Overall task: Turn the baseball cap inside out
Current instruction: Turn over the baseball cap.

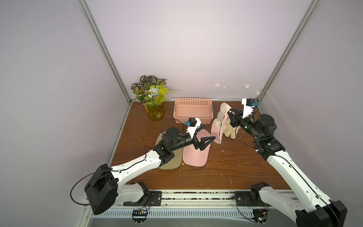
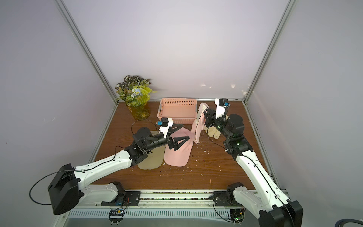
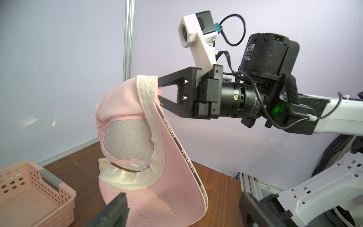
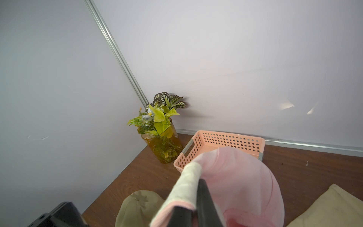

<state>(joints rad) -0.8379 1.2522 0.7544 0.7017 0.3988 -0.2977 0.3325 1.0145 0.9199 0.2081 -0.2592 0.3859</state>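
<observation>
Pincer work over a scuffed wooden desk (image 1: 196,173) inside pale, metal-framed walls.
Left pincer (image 1: 206,135) gapes empty above a tan cap (image 1: 169,166) and a pink cap (image 1: 195,157); behind stand a vase of leaves (image 1: 154,110) and a pink basket (image 1: 193,110); the right pincer (image 1: 229,116) grips the baseball cap (image 3: 157,176) by its sweatband, lifted, lining outward.

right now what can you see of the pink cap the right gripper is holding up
The pink cap hangs lifted off the table, pinched at its cream sweatband by the right gripper, shut on it. The crown looks turned out: grey mesh lining and seam tape show. The brim hangs down, with black tape reading VETEMENTS along its edge. It is soft cotton-like fabric. The open left gripper is apart from it.
</observation>
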